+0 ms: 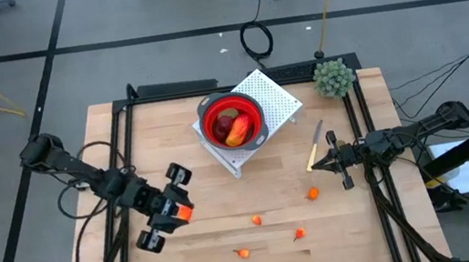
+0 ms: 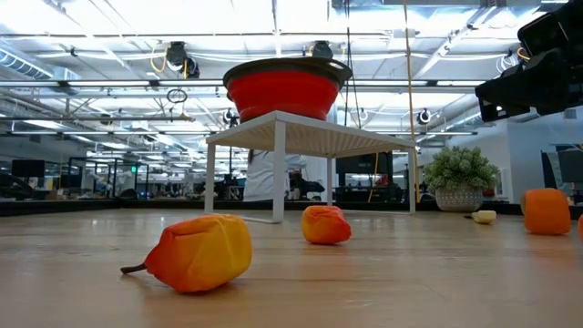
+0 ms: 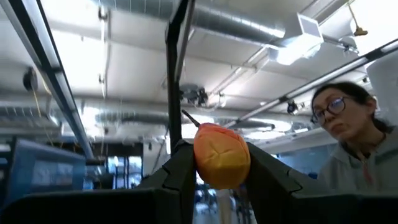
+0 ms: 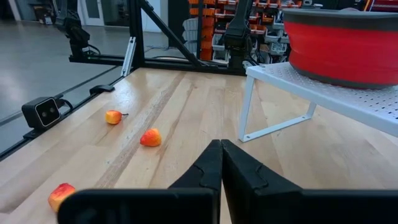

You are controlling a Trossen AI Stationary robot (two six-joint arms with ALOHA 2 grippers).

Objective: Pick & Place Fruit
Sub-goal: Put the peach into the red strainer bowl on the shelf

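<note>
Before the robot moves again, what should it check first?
1. Left pincer holds an orange fruit: ok.
2. Fruit sits squarely between the fingers: ok.
3. Red bowl on the white rack has room: ok, only some fruit inside.
4. Way from left pincer to bowl is free: ok.
5. Right pincer shut, waiting near the knife, out of the way: ok.
6. Loose fruit left on the table: not ok, four pieces remain.

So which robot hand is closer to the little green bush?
The right hand. It sits just in front of the green bush, on the same side of the table. The left hand, holding an orange fruit, is far across the table.
</note>
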